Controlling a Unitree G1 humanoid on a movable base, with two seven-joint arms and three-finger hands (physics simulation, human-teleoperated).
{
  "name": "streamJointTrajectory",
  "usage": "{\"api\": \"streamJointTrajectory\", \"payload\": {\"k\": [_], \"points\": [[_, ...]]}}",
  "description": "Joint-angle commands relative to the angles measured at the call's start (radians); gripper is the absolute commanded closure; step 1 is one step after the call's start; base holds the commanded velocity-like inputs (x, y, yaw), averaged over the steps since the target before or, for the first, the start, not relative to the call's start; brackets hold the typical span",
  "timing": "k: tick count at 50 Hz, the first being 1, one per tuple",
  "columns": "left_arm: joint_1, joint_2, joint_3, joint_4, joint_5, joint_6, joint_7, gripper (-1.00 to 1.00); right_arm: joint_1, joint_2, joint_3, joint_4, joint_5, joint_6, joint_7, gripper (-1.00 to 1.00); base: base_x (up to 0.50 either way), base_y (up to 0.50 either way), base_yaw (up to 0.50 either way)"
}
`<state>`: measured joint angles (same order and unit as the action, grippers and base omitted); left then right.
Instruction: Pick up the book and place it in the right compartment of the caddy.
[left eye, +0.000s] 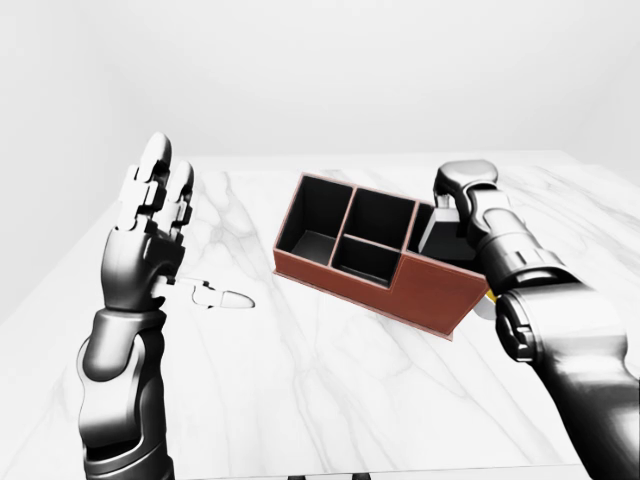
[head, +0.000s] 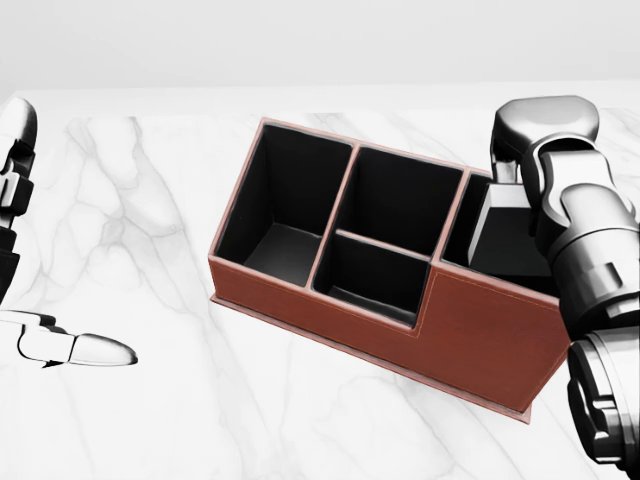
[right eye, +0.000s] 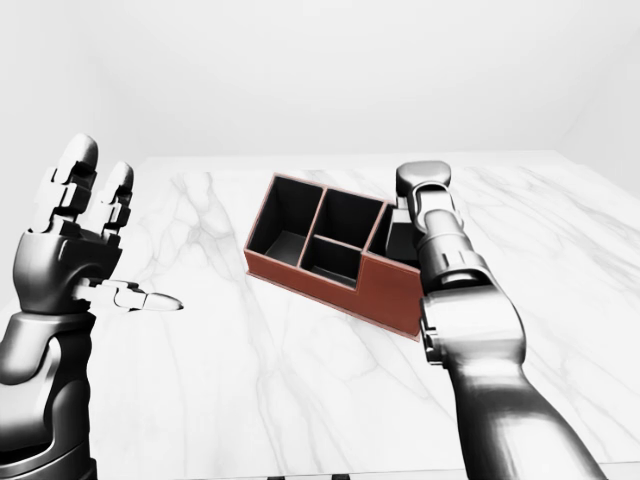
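Book (head: 512, 232), dark and tilted, sits in the caddy (head: 480, 325) compartment at 3 o'clock, against the right hand (head: 530, 135), whose grip cannot be told. Left hand (left eye: 150, 225) stands open, empty. Withdrawal may drag the book out.

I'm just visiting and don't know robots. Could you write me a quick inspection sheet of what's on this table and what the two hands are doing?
Surface: white marble table, veined, mostly bare.
Job's things: reddish-brown caddy with black compartments, sitting askew; a dark slab, probably the book, stands in the right compartment. A yellow sliver shows past the caddy's right end in the left-eye view; unclear what it is.
Clutter: nothing seen.
Grippers: left hand raised, fingers spread, holding nothing. Right hand is over the right compartment; its fingers are hidden, so grip cannot be told.
Cables: nothing seen.
Surroundings: plain pale walls.
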<state>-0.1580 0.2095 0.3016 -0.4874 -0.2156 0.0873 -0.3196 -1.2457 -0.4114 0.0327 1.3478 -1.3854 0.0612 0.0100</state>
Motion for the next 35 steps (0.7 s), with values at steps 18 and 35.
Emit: {"api": "streamJointTrajectory", "payload": {"k": [18,35], "points": [[0.015,-0.004,0.007,0.009,-0.002,0.000,-0.005,-1.00,0.004,0.016,0.001,0.011,-0.022,0.026,-0.030,1.00,0.00,0.00,0.00],[0.027,-0.006,0.011,0.028,-0.001,0.000,-0.009,-1.00,0.024,0.027,-0.001,0.019,-0.031,0.026,-0.040,1.00,0.00,0.00,0.00]]}}
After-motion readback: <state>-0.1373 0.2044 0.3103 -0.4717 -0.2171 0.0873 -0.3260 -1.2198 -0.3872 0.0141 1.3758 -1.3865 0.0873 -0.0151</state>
